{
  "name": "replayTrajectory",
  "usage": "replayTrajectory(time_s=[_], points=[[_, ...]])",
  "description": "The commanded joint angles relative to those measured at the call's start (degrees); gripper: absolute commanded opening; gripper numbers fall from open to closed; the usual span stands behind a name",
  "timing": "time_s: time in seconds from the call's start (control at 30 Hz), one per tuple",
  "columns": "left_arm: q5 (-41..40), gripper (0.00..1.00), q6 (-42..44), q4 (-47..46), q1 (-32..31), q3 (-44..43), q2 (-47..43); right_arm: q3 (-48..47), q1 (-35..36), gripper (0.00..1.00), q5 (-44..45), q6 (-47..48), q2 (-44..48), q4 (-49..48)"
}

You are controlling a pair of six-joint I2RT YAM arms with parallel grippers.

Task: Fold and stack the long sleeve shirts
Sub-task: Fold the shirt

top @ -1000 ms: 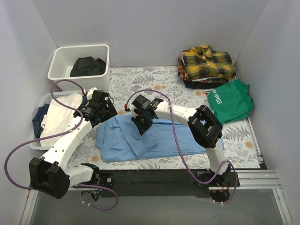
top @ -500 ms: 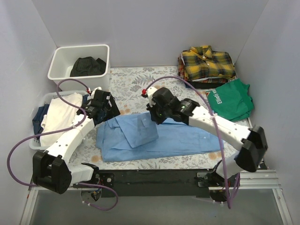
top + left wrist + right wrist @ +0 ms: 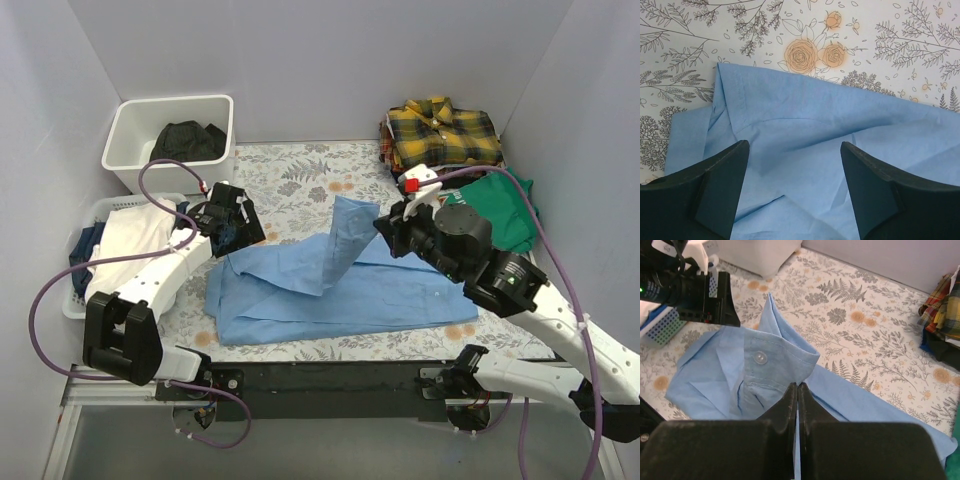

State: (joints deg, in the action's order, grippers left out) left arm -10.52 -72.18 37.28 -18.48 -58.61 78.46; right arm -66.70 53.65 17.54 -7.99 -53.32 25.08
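Your right gripper (image 3: pixel 798 390) is pinched shut on the cuff (image 3: pixel 775 360) of the light blue shirt (image 3: pixel 400 295), lying centre frame; your left gripper (image 3: pixel 795 165) hangs wide open, empty, above it; a hard pull could slip that thin pinch or drag the body.

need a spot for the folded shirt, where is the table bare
The widest bare patch is the back middle of the table, between the white bin and the plaid shirt, behind the blue shirt. A thin strip runs along the near edge. The basket crowds the left side, the green t-shirt the right.
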Motion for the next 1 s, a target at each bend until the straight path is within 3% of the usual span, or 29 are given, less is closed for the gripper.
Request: replayTrajectory(time_s=[0.0,0.57,0.97], points=[[1.82,0.74,0.90,-0.54,0.29,-2.21,0.64,-2.65,0.14,0.01,3.47,-1.50,2.60,-0.48],[13.16,0.69,7.23,-5.37,0.37,0.07,5.83,3.94,0.14,0.01,-11.91,-12.93,9.37,9.11],[17.82,0.65,10.04,-8.10,-0.15,-1.33,9.70,-7.30,2.59,0.01,-21.32,-6.78,-1.70,10.08]])
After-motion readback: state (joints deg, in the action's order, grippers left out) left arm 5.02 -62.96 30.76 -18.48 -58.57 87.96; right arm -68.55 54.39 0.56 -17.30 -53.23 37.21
